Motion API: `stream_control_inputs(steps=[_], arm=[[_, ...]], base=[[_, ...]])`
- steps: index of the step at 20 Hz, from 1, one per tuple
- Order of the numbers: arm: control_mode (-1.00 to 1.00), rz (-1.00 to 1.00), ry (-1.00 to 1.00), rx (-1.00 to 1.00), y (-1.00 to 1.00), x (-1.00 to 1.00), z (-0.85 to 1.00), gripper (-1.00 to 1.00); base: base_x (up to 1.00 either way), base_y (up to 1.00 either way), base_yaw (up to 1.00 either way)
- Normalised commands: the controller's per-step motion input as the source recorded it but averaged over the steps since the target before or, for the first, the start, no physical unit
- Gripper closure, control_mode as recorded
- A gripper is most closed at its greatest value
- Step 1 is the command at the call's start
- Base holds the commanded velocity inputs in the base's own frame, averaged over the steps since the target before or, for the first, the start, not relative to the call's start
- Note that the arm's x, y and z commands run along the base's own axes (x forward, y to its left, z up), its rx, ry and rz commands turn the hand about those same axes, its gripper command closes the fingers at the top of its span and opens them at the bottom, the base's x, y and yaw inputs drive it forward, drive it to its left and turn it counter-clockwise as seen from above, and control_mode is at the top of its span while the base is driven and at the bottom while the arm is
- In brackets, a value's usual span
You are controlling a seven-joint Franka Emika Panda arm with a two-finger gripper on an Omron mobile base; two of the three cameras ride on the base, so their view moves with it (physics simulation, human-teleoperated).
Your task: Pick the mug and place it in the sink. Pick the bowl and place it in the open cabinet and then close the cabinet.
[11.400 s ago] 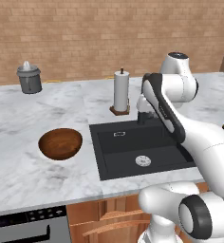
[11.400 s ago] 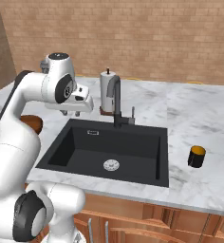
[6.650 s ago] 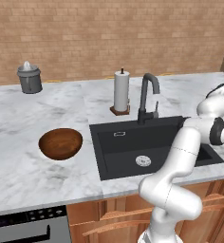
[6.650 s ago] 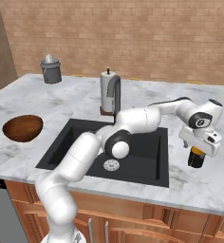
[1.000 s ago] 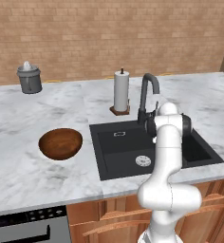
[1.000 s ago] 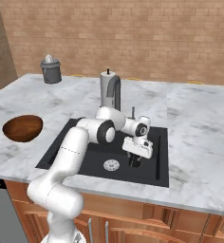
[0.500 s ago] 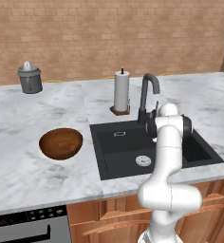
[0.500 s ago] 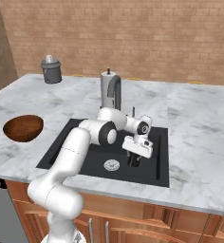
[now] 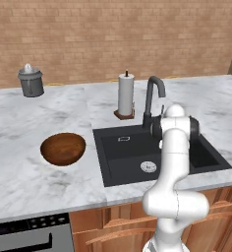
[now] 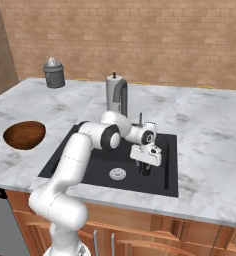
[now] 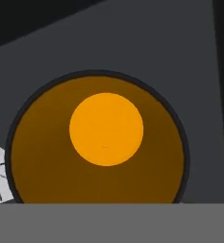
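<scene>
Mug (image 11: 98, 138) sat in the sink (image 10: 90, 165), seen from straight above in the hand view, dark rim and orange interior, beside the silver drain (image 10: 117, 174). I noted the gripper (image 10: 145, 170) low over the basin, much as it stood one second before; eleven seconds earlier the mug had stood on the bench (image 10: 210, 145) right of the sink. I could not tell whether the fingers gripped it. Bowl (image 9: 63, 148) rested unmoved on the bench left of the sink.

Mug (image 11: 97, 142) rim cut off at the bottom; claw (image 10: 145, 169) apparently around it, contact unclear.
</scene>
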Motion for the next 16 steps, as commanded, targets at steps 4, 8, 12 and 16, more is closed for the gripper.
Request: stream_control_inputs(steps=[4, 8, 12, 16], arm=[[-1.00, 0.00, -0.36, 0.00, -0.01, -0.06, -0.12, 1.00], [-1.00, 0.00, -0.24, 0.00, -0.04, 0.00, -0.29, 1.00], [-1.00, 0.00, -0.10, -0.03, 0.00, 0.00, -0.31, 1.00], [-1.00, 0.00, 0.20, 0.00, 0.00, 0.14, -0.09, 1.00]], base=[[0.00, 0.00, 0.00], [0.00, 0.00, 0.00], [0.00, 0.00, 0.00], [0.00, 0.00, 0.00]])
